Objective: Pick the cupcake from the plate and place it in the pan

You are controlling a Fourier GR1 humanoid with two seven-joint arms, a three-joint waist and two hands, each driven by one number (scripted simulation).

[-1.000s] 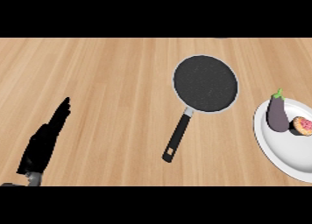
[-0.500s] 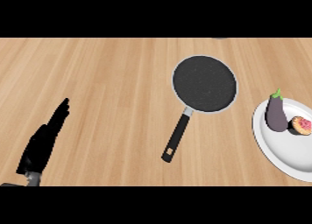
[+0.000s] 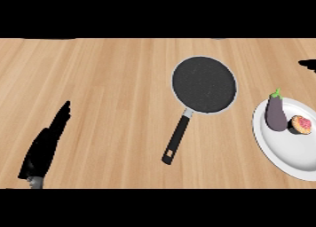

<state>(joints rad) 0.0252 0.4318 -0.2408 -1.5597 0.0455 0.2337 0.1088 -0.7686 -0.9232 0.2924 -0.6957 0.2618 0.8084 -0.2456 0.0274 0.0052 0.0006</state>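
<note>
On the wooden counter (image 3: 108, 80) the pan (image 3: 204, 84) lies near the middle, its dark round bowl toward the far side and its black handle (image 3: 176, 139) running down toward the near edge. Right of it sits a white plate (image 3: 298, 155), cut off by the view's right edge. The cupcake (image 3: 301, 124) rests on the plate's upper part, touching or just beside an eggplant (image 3: 276, 113) that lies to its left with its green stem pointing away. Low at the left, the left hand (image 3: 46, 144) rests with straight fingers pointing up and slightly right, holding nothing, well apart from the pan. Compared with half a second ago, pan, plate, cupcake, eggplant and left hand sit where they were. What is new is a dark shape (image 3: 314, 65) at the right edge, above the plate and well apart from the cupcake; it may be the right hand, but I cannot tell, nor how it is held.
</note>
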